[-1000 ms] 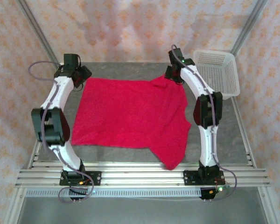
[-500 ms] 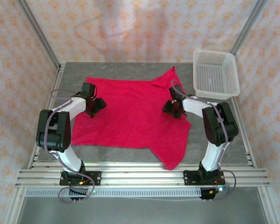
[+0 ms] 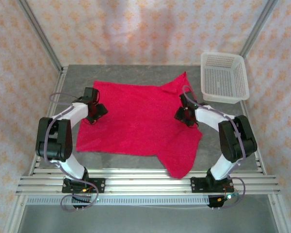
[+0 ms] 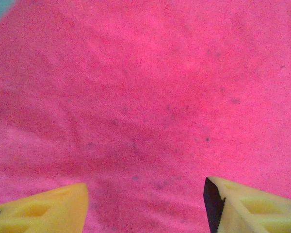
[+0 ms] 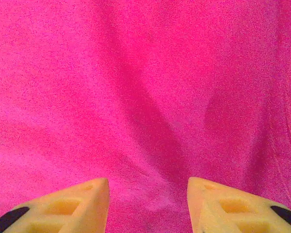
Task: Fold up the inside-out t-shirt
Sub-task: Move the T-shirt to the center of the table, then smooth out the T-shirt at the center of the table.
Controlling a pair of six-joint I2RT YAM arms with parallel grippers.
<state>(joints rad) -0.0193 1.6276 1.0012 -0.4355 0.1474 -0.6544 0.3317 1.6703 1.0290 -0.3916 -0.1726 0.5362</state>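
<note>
So the t-shirt is spread mostly flat in the middle of the counter, with one sleeve poking toward the white basket at the far right and the other flopping down toward the near edge. The left fingers sit over the shirt's left edge and the right fingers over its right side. Both pairs are partway open with nothing pinched between them, the left pair a bit wider. I can't tell if the tips are touching the cloth. My guess is they're lining up a grab for a fold. To do it well I'd drop straight down, pinch a decent bit of fabric at matching spots on both sides, then lift together so the crease comes out straight and the shirt doesn't drag. There's a soft wrinkle under the right fingers worth flattening first. No brand, print or readable writing on the fabric that I can make out.
</note>
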